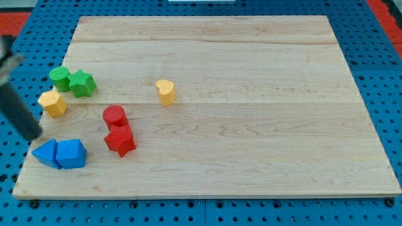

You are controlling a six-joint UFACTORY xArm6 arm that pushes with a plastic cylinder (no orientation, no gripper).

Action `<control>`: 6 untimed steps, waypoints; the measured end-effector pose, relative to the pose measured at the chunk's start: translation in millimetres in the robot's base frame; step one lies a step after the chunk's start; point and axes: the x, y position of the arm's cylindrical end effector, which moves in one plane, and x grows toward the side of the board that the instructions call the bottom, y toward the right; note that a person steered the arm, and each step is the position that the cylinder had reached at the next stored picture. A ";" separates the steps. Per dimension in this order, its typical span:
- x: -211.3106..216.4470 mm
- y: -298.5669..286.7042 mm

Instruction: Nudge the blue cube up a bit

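Observation:
The blue cube (71, 154) lies near the board's bottom-left corner. A second blue block, wedge-like (46, 153), touches its left side. My tip (32, 135) is at the board's left edge, just above and left of the blue wedge block, and apart from the cube. The dark rod slants up to the view's top left.
A yellow block (53, 103) lies above my tip. A green cylinder (60, 78) and a green star (82, 83) touch each other higher up. A red cylinder (114, 116) sits just behind a red star (120, 141), right of the cube. A yellow heart (166, 91) lies mid-board. The wooden board (251, 157) sits on a blue pegboard.

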 end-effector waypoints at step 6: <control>80.6 96.8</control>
